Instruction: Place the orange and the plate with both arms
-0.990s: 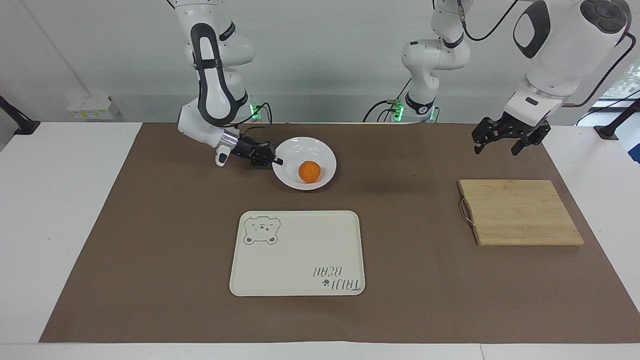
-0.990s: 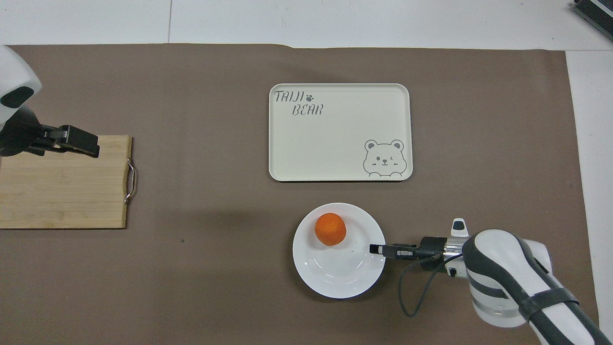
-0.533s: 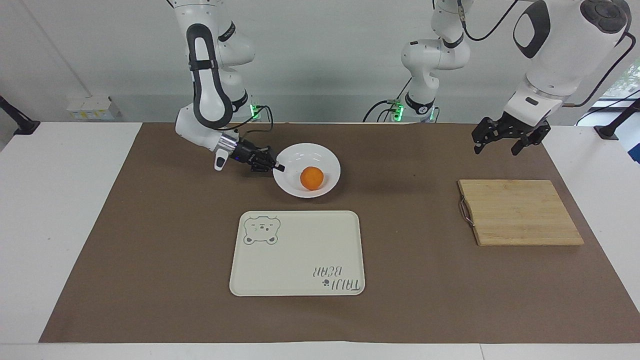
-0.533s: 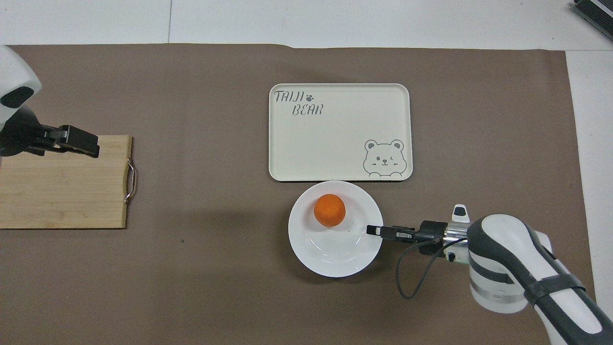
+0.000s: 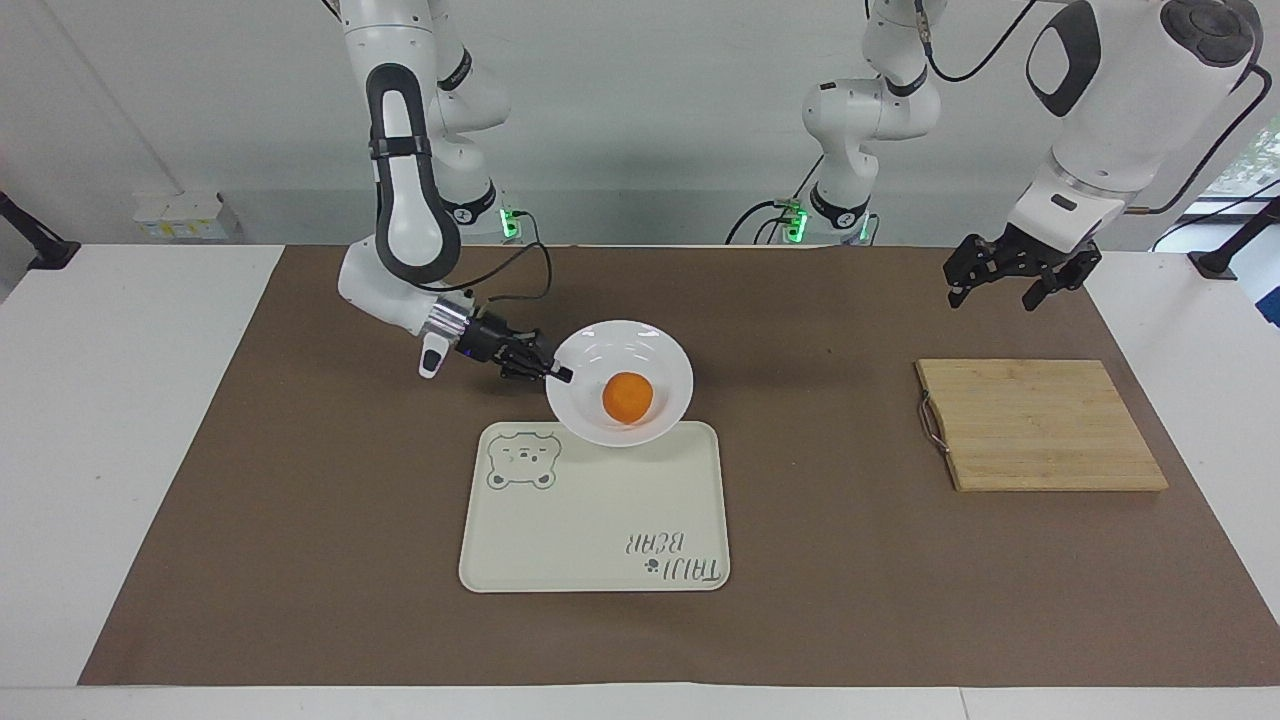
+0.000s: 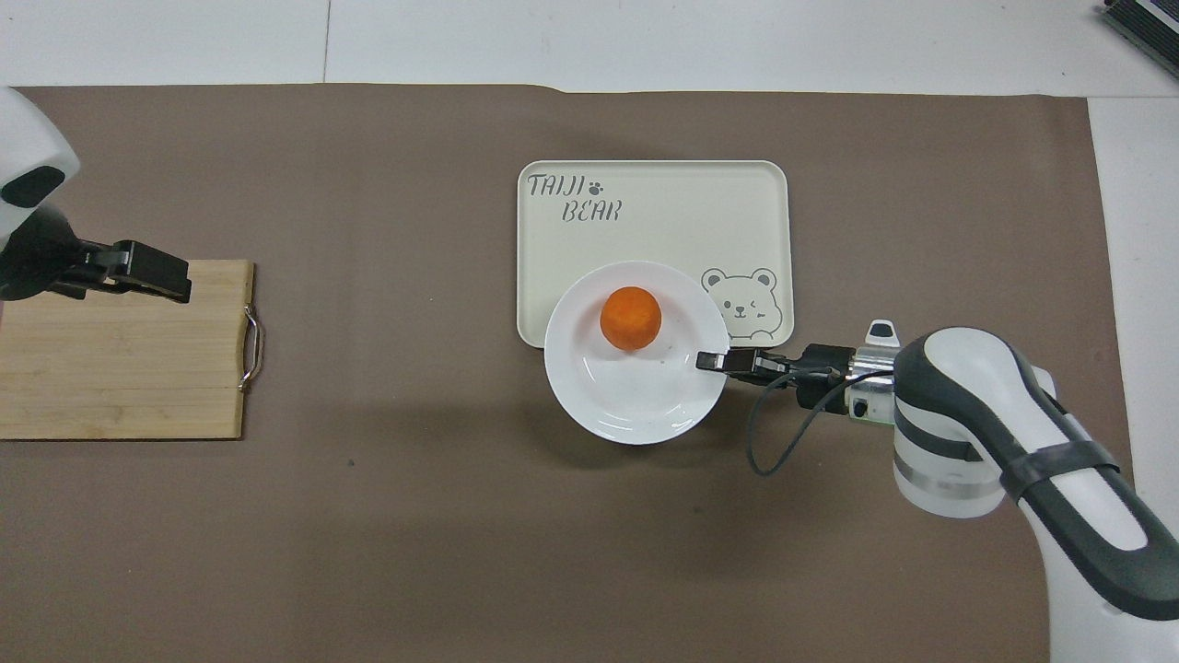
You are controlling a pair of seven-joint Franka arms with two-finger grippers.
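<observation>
Over the tray's [image 5: 560, 520] edge nearest the robots, about midway between the bench's 2 ends, the plate [image 5: 655, 355] hangs in the air, pinched at its rim by the right gripper [image 5: 556, 374], whose 2 fingers press together on that rim. The orange [image 5: 627, 397] sits loose in the plate's hollow, toward the side away from the robots.

Largest risk, judged from this pose: the whole plate is carried by 1 small bite on a glossy rim, with the load out past the fingers. A quick swing or a hard stop could let it pivot or slip out, dropping onto the tray edge or the brown mat [image 5: 300, 560].

Next: the plate seems to tip slightly away from the robots, so the orange could roll to the low rim and over it, since nothing restrains it.

Smaller: if lowered here, the plate would land half on the tray's raised lip and rock.

Toward the bench corner at the left arm's end, the left gripper [image 5: 1010, 283] waits above the mat beside the board [image 5: 1040, 425], fingers spread and holding nothing; it poses no hazard there.

Hard to make out: how deep the right fingers reach over the rim, the lower finger beneath the plate, and the exact height of the plate above the tray. The overhead view cuts off most of the left arm.
</observation>
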